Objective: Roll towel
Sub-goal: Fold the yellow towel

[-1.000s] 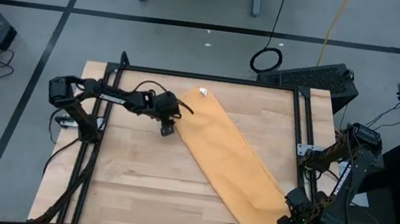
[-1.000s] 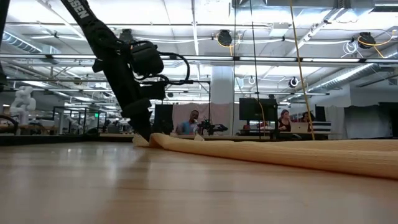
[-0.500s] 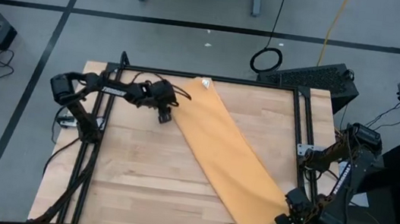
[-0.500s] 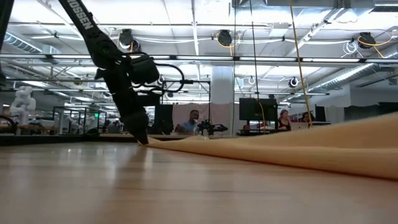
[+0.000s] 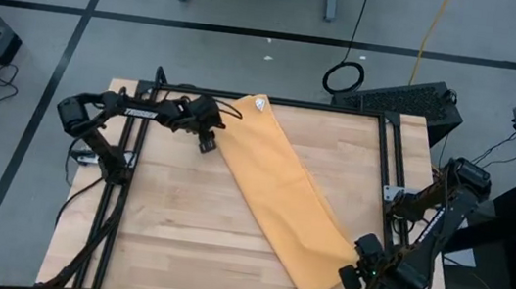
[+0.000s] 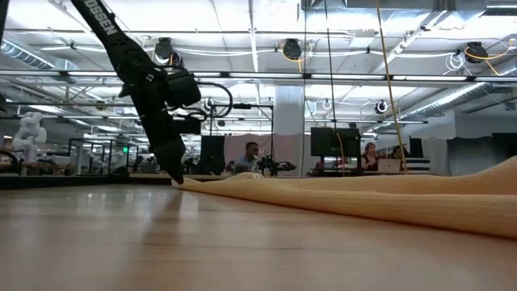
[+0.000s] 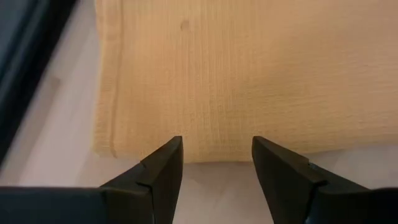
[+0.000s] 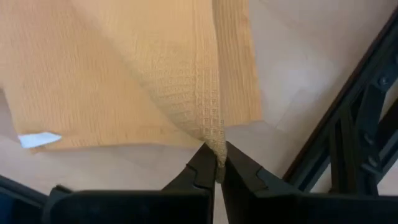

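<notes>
The table (image 5: pixel 179 224) is a light wooden board with a black metal frame (image 5: pixel 390 151) around its edges, and it stands on a grey floor (image 5: pixel 249 60) marked with dark lines. In the low view the room behind is a large hall with white ceiling beams and lamps; people sit at desks with monitors (image 6: pixel 327 144) far in the background, near the centre of the frame.

Beyond the upper right corner of the table in the high view, a large black box (image 5: pixel 411 102) lies on the floor next to a coiled black cable (image 5: pixel 344 77). A yellow cord (image 5: pixel 434 28) runs up from there.

The mustard-yellow rectangular cloth towel (image 5: pixel 282 192) lies flat on the table as a long band, diagonal from the upper centre of the high view to the lower right. A small white tag (image 5: pixel 261 105) shows at its upper end and another white tag (image 8: pixel 38 139) at the lower end. The fabric has a fine woven pattern.

The left gripper (image 5: pixel 206 141) is at the upper left of the towel, just beside its long edge; its jaws are spread, with the towel's edge before them and nothing between them. The right gripper (image 8: pixel 216 169) is at the lower right end of the towel, and its jaws are pressed together, pinching a raised fold of the fabric.
</notes>
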### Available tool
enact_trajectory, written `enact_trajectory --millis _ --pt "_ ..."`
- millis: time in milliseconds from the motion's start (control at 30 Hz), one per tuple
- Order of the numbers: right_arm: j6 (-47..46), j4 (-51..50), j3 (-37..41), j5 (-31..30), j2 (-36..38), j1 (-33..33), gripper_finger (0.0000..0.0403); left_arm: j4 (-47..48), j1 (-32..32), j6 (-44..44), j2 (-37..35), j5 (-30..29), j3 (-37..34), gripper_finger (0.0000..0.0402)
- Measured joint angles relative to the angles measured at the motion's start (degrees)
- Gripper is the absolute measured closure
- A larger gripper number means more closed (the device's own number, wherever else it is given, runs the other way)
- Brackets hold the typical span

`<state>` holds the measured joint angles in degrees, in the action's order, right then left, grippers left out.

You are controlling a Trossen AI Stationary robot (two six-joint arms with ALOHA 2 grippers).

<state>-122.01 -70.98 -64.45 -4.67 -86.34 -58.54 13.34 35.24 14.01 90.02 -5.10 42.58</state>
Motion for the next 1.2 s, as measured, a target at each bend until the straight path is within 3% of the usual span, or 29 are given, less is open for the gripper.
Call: enact_trajectory --millis 300,400,733,867,1200 --pt "2.7 -1.8 0.5 0.4 -2.4 0.9 0.0394 3.3 -1.9 -3.1 -7.7 2.8 0.1 0.0203" --pt "2.7 -1.6 1.1 0.5 -2.9 1.0 0.0394 2.4 -3.7 -3.7 -8.1 5.3 0.1 0.0203" --pt "2.9 -1.5 1.3 5.0 -5.5 1.0 0.0389 1.4 -10.1 -6.1 -7.6 5.6 0.2 0.0203" --pt "4.1 -1.5 1.3 5.1 -5.7 1.2 0.0359 0.7 -11.4 -6.2 -7.6 5.5 0.2 0.0203" --pt "4.9 -4.7 1.3 8.0 -5.7 1.6 0.0237 0.5 -12.1 -6.3 -7.6 5.5 0.2 0.0203"
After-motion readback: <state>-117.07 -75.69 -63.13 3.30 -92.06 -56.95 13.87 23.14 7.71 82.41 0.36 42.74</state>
